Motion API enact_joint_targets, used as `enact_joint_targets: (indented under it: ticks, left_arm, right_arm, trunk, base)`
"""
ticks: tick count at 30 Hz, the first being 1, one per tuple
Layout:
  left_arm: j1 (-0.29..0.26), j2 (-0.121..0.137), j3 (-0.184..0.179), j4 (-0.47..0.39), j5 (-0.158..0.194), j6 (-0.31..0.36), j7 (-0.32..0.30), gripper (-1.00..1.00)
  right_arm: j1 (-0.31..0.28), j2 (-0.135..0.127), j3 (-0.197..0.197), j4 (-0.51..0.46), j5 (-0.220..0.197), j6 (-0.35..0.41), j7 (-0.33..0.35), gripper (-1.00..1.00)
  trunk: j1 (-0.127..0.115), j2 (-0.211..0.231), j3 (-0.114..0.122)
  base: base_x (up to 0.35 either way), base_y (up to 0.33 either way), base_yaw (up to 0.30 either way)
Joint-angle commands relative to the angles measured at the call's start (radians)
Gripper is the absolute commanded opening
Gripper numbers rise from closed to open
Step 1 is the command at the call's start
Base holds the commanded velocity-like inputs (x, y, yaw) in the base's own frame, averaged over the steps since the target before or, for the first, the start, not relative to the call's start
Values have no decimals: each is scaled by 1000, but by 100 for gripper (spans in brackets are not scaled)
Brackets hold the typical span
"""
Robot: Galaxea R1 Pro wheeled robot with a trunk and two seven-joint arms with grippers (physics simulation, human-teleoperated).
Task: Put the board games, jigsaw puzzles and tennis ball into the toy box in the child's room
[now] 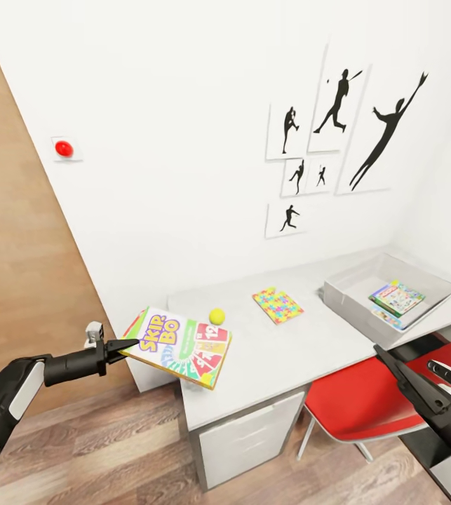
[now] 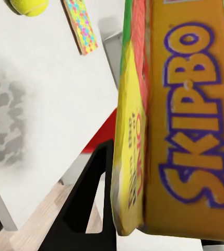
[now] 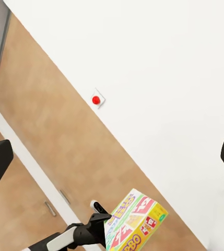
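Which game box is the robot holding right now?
The Skip-Bo box, green, white and red, pinched at its corner by the left gripper beside the table's end. The other game boxes lie inside the grey toy box.

Bright even light, soft shadows, left wrist close-up blurred

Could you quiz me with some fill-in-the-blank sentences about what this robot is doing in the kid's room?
1. The left gripper is shut on the ____ box.
2. The tennis ball rests on the ____.
3. The Monopoly box lies inside the ____.
4. The jigsaw puzzle lies between the tennis ball and the ____.

Missing words: Skip-Bo; table; toy box; toy box
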Motion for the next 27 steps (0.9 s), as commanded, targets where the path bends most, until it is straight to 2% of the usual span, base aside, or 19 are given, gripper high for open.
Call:
enact_joint_targets:
  ticks: [1,16,19,27]
  left_arm:
    - [-1,0,0,0,-1,3,-1,-100]
    - [-1,1,-1,-1,-2,3,-1,-100]
    - [-1,12,0,-1,-2,3,-1,-100]
    - [-1,43,4,-1,1,3,-11,-100]
  right_arm:
    - [-1,0,0,0,-3,9,1,100]
    - [-1,-6,-2,3,-2,10,2,100]
    - [-1,-4,-1,3,0,11,2,100]
    - [-1,0,-1,3,64,8,0,100]
  trunk:
    - [-4,6,4]
    - [-61,111,75]
    - [-73,132,90]
    - [-103,188,128]
  base:
    - [-1,0,0]
    - [0,0,0]
    - [0,0,0]
    - [0,0,0]
